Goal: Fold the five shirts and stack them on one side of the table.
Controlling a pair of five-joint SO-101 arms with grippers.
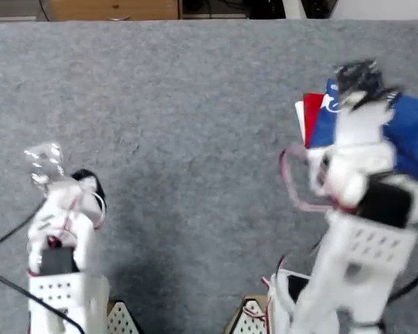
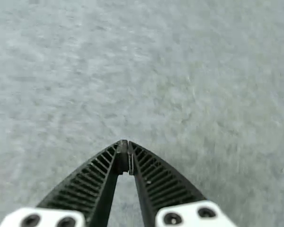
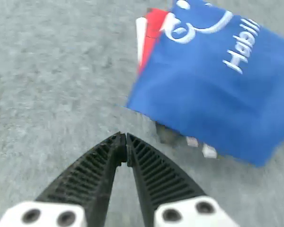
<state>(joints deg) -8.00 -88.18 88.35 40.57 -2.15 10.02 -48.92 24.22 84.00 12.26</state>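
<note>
Stacking seems finished: folded blue cloth shirt (image 1: 411, 132) sits at the grey bench's (image 1: 195, 104) three o'clock (red shirt (image 1: 312, 118) beneath). Left fingers (image 2: 92, 187), right fingers (image 3: 154, 177) clenched empty; retreat next.

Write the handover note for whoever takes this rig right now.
Left gripper: shut, empty, over the grey table.
Right gripper: shut, empty, beside the stack.
Stack: on the table's right side, with the blue shirt on top and the red shirt and a white layer beneath.
Done: three folded layers show.
Left: confirm the stack holds all five shirts, since the lower layers are hidden.
</note>
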